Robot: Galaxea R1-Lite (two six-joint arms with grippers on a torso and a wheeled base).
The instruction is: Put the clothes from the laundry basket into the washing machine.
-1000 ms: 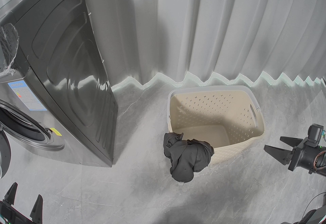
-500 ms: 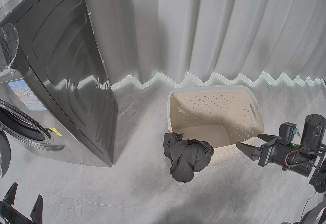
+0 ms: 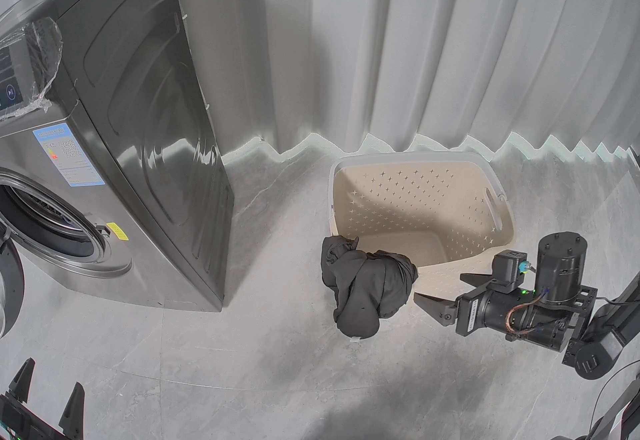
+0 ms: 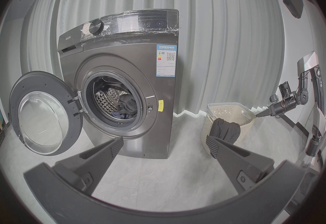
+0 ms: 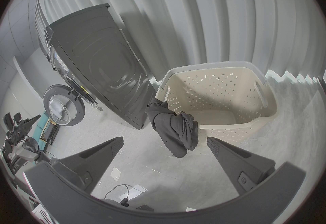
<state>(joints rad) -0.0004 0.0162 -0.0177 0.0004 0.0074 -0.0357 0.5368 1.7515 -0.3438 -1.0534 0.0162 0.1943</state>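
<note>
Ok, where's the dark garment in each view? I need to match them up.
Head view: the dark garment hangs over the laundry basket's near corner, on the washing machine side.
Left wrist view: the garment drapes the basket's wall facing the machine.
Right wrist view: the garment sits framed between the right gripper's open fingers.
Shared landmark: the cream basket.

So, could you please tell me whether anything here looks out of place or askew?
Yes: the dark garment is not lying inside the laundry basket; it is slung over the near corner of its rim and hangs down the outside wall. Crinkled plastic film also covers the washing machine panel.
</note>
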